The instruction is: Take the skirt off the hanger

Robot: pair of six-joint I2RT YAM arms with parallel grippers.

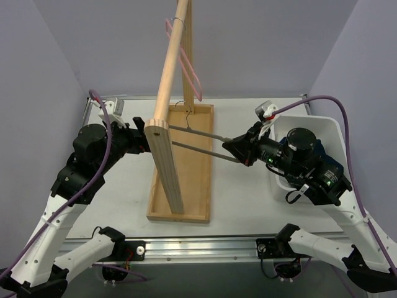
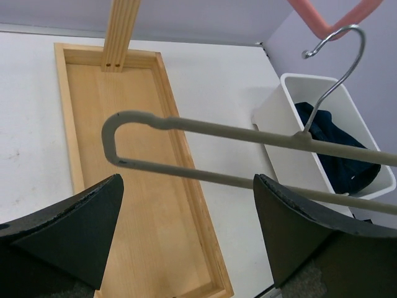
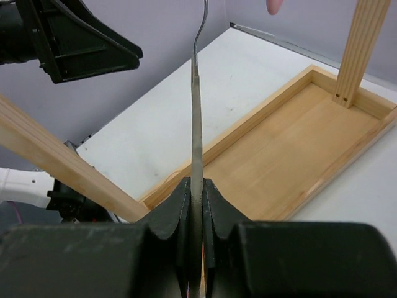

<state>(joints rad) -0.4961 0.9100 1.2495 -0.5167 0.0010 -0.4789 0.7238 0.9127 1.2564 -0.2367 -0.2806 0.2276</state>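
Right claw (image 3: 196, 186) tight on one grey hanger (image 2: 205, 128), left claw (image 2: 187, 186) wide, empty; one skirt (image 2: 338, 155) binned

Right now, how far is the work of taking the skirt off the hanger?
Done, it seems: the hanger is bare, and a dark cloth, probably the skirt, lies in the bin. In hand: the right end effector is shut on one end of the hanger; the left end effector is open near the other end, holding nothing. Left: likely only to put the hanger away.
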